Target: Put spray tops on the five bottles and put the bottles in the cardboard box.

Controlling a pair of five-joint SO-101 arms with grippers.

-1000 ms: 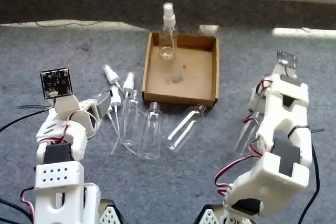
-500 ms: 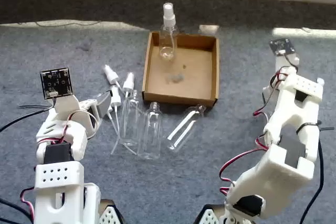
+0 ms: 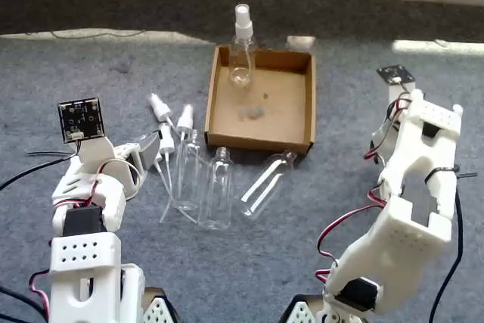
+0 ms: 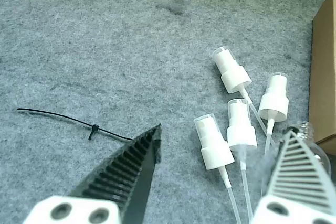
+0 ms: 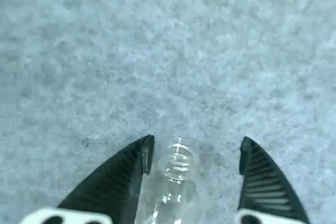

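The cardboard box lies at the middle back, and one bottle with a spray top stands in its far left corner. Three topless clear bottles lie in front of the box. Several white spray tops lie left of them on the carpet. My left gripper is open just short of the spray tops. My right gripper is open, with another clear topless bottle lying between its fingers, untouched on both sides. In the high view the right arm covers that bottle.
Grey carpet covers the whole work area. A black cable tie lies on it near my left gripper. The box's side wall rises just beyond the spray tops. A dark cable runs along the back left.
The right arm has turned its wrist over the bottle at the right, which now is hidden under it in the high view. The left arm has kept still.
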